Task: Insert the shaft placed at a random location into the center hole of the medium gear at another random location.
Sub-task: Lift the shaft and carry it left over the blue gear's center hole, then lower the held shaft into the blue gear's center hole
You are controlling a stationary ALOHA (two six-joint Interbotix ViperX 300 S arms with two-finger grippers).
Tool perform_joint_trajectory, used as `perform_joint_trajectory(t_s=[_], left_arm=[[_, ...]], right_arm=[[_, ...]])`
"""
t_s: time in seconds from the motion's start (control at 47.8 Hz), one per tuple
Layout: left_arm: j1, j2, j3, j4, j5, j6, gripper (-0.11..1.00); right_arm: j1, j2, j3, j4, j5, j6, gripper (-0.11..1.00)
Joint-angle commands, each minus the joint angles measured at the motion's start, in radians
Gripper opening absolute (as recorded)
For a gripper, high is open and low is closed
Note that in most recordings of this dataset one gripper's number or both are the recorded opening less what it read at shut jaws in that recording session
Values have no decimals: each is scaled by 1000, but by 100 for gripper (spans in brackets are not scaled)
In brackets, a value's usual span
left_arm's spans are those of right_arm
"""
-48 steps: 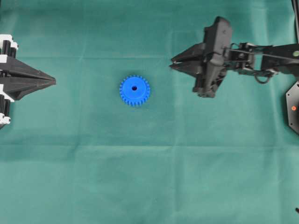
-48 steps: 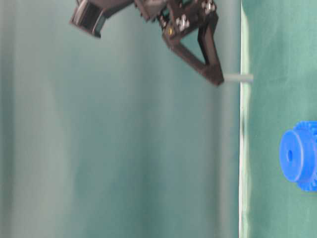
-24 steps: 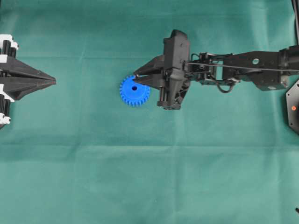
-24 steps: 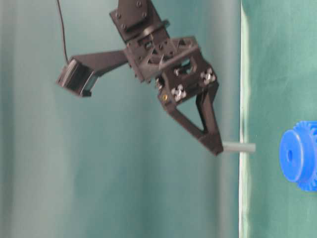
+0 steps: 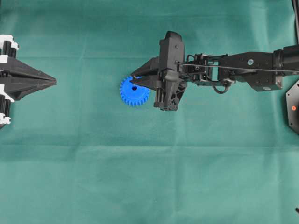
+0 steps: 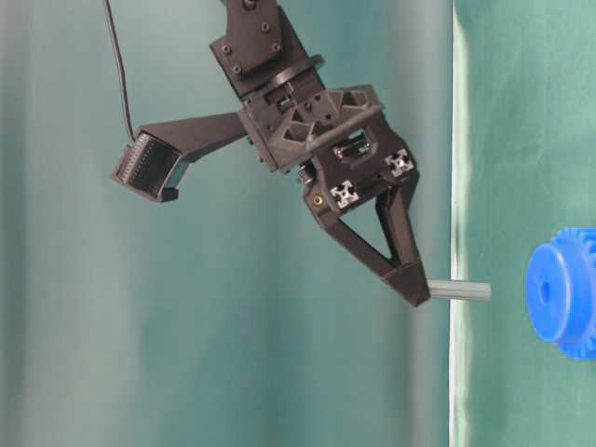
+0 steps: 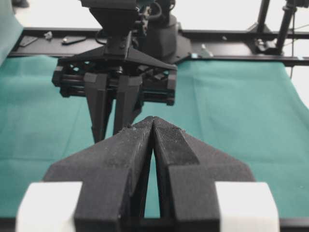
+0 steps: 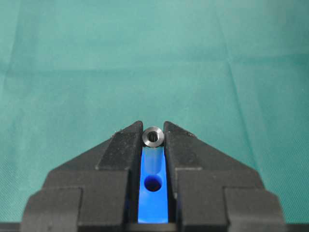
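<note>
The blue medium gear lies flat on the green cloth, its center hole dark and uncovered. My right gripper hangs over the gear's far edge, shut on the silver shaft. In the table-level view the shaft points at the gear, level with the hole, with a gap between them. In the right wrist view the shaft's end sits between the fingertips, and the gear and its hole show between the fingers. My left gripper rests shut and holds nothing.
Green cloth covers the whole table, with faint fold lines. A black mount sits at the right edge. In the left wrist view, black frame rails run along the table's far side behind the right arm.
My right arm has swung left from the right side to above the gear, carrying the shaft. The shaft's tip has come closer to the gear's face. The left arm has stayed still.
</note>
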Motion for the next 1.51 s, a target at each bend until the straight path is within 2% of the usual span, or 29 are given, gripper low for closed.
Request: perform_joint_trajectory(t_s=[0.0,0.209,0.691,1.486], left_arm=[[2,8,-23,2,-5,-2,0],[2,8,-23,2,-5,-2,0],[2,8,-23,2,-6,-2,0],[0,8,-21,2,-5,-2,0]], right_arm=[[0,-8,-28,5,-5,2,14],[0,26,-26,5,-26,0,14],[-8,129,-25,49,-94,2,14],[-6,179,-28,52,-104,-2,14]])
